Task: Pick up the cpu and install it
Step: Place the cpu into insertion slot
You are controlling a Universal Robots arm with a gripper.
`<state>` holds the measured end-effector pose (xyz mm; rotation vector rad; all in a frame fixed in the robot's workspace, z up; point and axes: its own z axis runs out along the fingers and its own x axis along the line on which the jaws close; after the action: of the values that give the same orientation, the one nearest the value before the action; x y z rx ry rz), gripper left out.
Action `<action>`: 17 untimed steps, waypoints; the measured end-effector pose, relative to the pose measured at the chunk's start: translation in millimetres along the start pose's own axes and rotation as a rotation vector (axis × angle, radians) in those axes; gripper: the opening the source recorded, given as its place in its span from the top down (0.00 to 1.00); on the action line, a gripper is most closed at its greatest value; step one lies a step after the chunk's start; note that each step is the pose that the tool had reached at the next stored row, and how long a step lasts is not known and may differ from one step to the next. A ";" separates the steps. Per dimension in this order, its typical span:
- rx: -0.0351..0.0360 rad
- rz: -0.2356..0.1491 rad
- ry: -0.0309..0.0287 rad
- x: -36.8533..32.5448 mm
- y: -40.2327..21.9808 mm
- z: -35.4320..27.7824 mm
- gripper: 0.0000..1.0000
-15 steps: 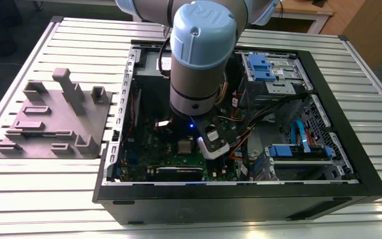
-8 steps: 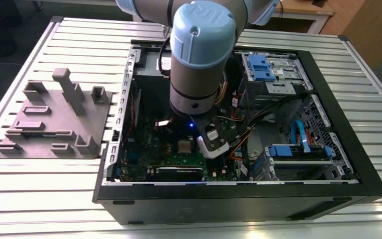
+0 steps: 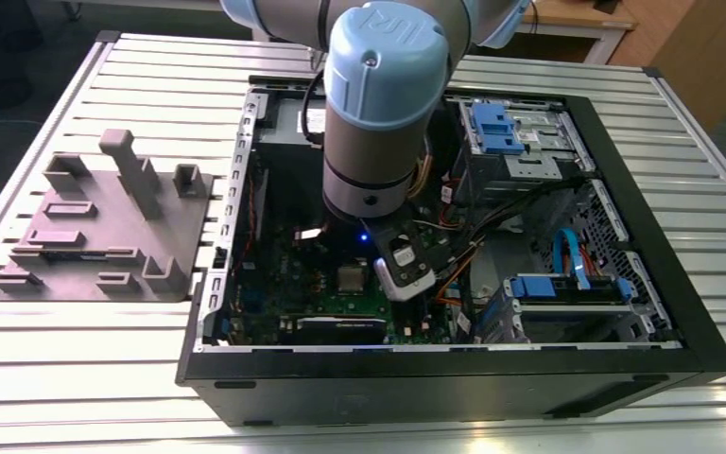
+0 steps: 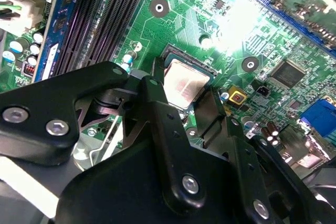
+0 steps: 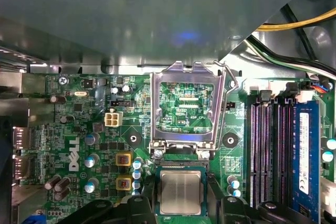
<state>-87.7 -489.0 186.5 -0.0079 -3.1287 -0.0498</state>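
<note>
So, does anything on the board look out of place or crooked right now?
Nothing looks damaged. The socket frame stands flipped open, which fits the job. The cpu lies flat and square in the socket just beside it, between the gripper fingers. Whether it is fully seated I cannot tell.

The computer case [image 3: 464,369] lies open on the slatted table [image 3: 60,359]. Beside it, toward the exterior view's left, rests the fixture block [image 3: 105,232]. The cpu [image 5: 180,192] sits on the motherboard [image 5: 79,129], adjoining the hinged socket frame [image 5: 186,108].
</note>
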 end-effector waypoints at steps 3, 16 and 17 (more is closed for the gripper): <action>-0.0003 0.000 -0.0002 -0.3 0.1 -0.2 0.53; 0.0002 0.000 -0.0003 -1.4 0.2 -4.0 0.53; 0.0008 0.000 -0.0002 -1.4 0.2 -3.5 0.53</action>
<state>-86.2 -488.9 190.0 -0.0079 -3.1290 -0.0485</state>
